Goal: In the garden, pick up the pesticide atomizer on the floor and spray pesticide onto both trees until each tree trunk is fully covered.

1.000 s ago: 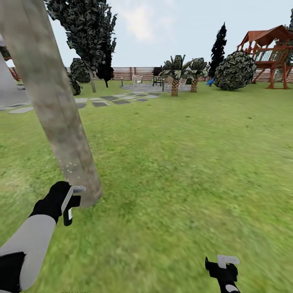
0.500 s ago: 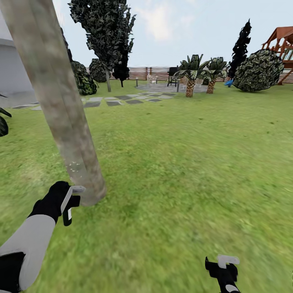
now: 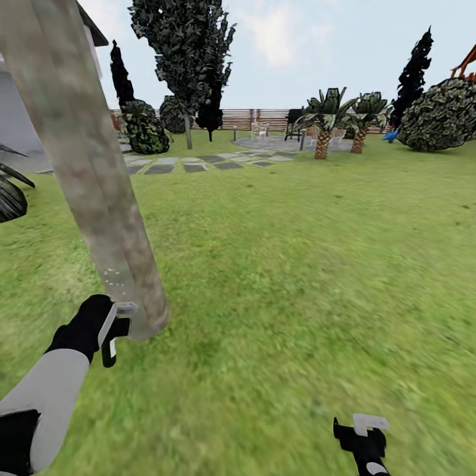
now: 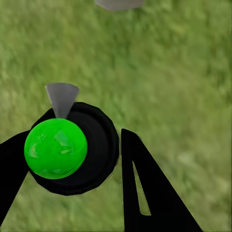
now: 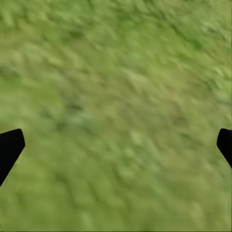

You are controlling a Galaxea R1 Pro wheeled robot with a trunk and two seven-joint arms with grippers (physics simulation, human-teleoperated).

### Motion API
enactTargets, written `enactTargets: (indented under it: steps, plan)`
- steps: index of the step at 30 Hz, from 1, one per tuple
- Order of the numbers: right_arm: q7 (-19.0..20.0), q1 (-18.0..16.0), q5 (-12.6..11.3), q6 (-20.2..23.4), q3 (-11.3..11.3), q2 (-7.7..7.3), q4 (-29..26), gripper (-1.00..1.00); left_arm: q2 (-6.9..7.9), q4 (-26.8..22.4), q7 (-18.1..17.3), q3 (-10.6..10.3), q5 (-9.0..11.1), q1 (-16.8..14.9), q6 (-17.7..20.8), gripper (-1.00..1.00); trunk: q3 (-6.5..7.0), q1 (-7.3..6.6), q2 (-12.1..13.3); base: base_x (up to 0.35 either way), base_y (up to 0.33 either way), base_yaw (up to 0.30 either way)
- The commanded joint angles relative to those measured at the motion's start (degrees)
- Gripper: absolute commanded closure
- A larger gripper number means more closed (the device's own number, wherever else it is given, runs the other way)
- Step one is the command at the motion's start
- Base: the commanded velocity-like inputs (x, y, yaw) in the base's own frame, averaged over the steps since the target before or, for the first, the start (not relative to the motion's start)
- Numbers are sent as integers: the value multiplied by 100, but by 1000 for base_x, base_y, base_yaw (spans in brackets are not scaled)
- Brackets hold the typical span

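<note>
— Green cap, black body: is that the pesticide atomizer (image 4: 67,150)?
— Yes, pinched in the left claw (image 3: 112,330), just beside the near tree trunk (image 3: 99,198). Right claw (image 3: 363,430) hangs spread, empty.
— Progress?
— Pickup done; faint specks low on this trunk; the far tree (image 3: 182,59) looks untouched.

The left gripper (image 4: 72,159) has its two black jaws closed around the pesticide atomizer (image 4: 77,150), seen from above: a round black body capped by a glossy green ball, with a grey cone-shaped nozzle (image 4: 62,99) pointing forward beyond the jaws. Blurred green lawn (image 4: 174,77) lies beyond.
</note>
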Motion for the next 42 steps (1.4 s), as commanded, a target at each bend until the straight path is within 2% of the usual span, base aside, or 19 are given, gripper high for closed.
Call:
enactTargets:
  steps: [1,5,8,12,25,31,42]
  plan:
    - [-15,-1,-45,-10,50,-1,-1,-100,0,-4,-14,19,-49,0,17,100,-5,2,-2,291,-126,275]
    - [-13,-1,-45,-2,56,-1,-1,-100,33,-3,5,64,-30,185,-119,100,-5,2,-2,292,-125,276]
    - [-12,-1,-45,-2,58,5,-1,-100,-18,-2,5,58,7,195,-160,100,-5,2,-2,276,-145,276]
    - [-11,-1,-45,-2,55,4,-1,-100,-12,-43,-3,72,14,196,-157,100,-5,2,-2,161,-232,203]
    - [-9,-1,-45,-3,46,-8,-8,-100,1,-48,-34,81,10,196,-135,100,-5,2,-2,8,-278,6]
    - [-7,-1,-45,-2,57,-1,-7,-100,50,-22,-35,186,11,196,-137,100,-5,2,-2,130,-259,22]
    - [-7,-1,-45,-2,50,-1,-3,-100,61,-49,5,202,-4,195,-138,100,-5,2,-2,177,-246,256]
